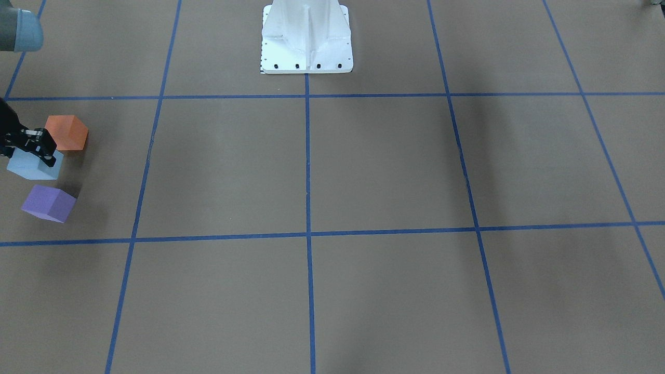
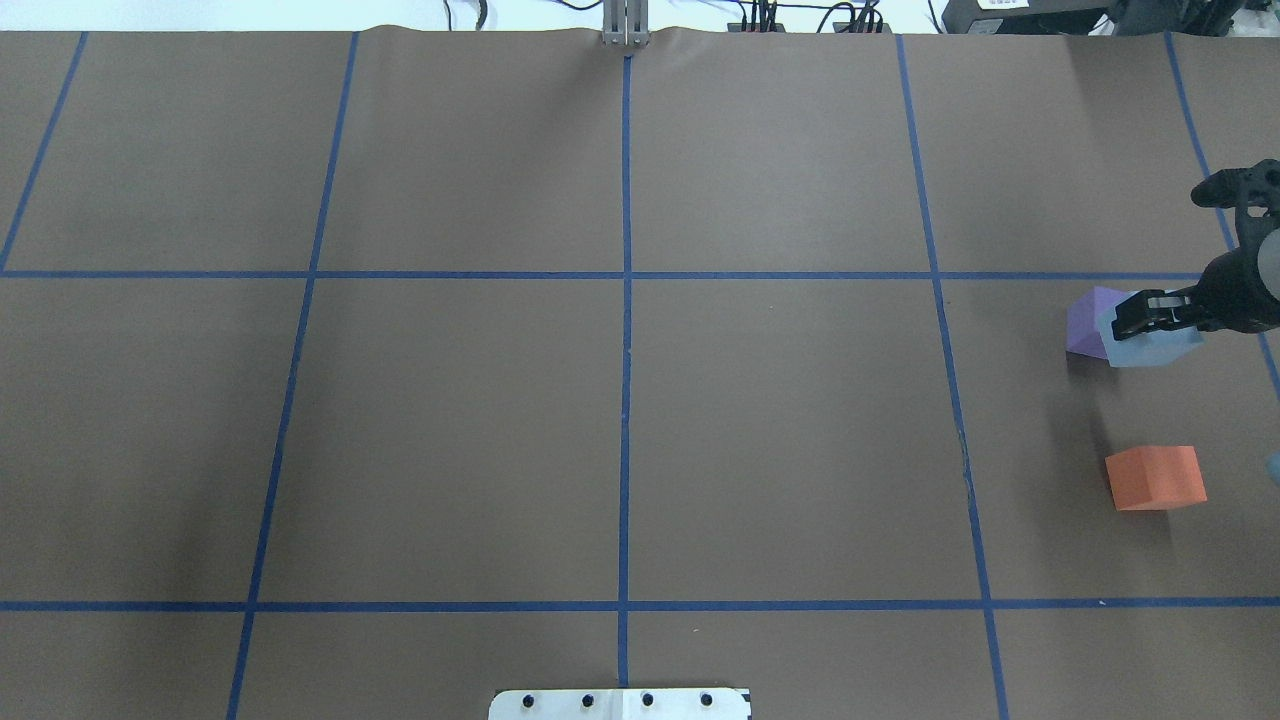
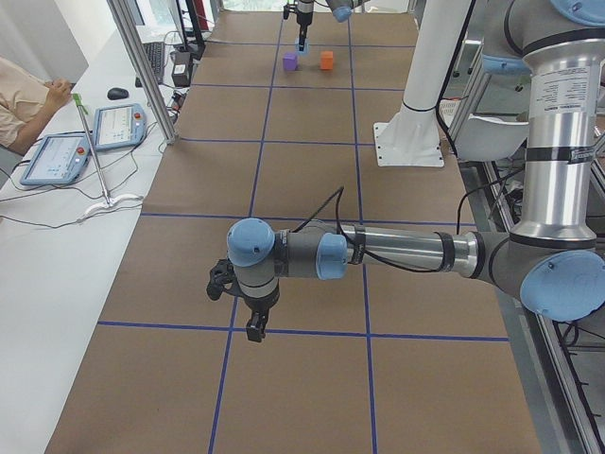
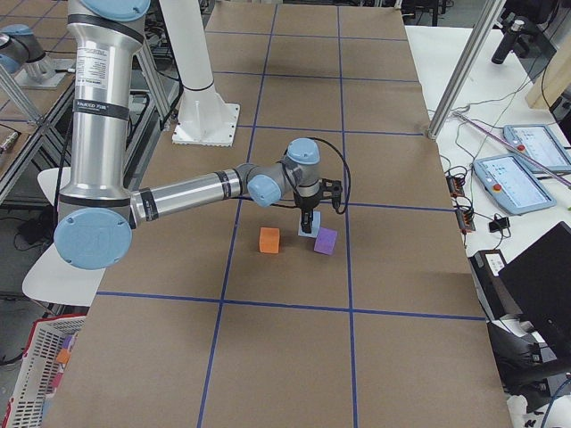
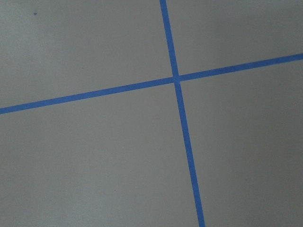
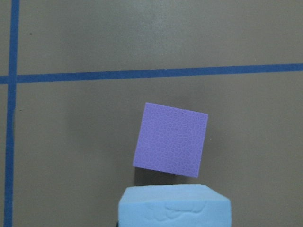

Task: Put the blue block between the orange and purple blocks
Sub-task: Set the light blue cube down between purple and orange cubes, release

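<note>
The light blue block [image 1: 32,166] sits in my right gripper [image 1: 40,148], which is shut on it from above. It is between the orange block [image 1: 67,132] and the purple block [image 1: 49,203], held well above the table. In the overhead view the blue block [image 2: 1150,342] overlaps the purple block [image 2: 1088,320], and the orange block [image 2: 1155,477] lies apart nearer the robot. The right wrist view shows the blue block's top [image 6: 175,205] right below the purple block [image 6: 171,140]. My left gripper [image 3: 253,326] hangs over a tape crossing far from the blocks; I cannot tell if it is open.
The brown table is marked into squares by blue tape lines [image 2: 626,300]. The white robot base [image 1: 306,39] stands at the middle of the robot's side. The blocks lie near the table's right end, beyond its edge [image 4: 406,134] a bench with tablets [image 4: 513,178].
</note>
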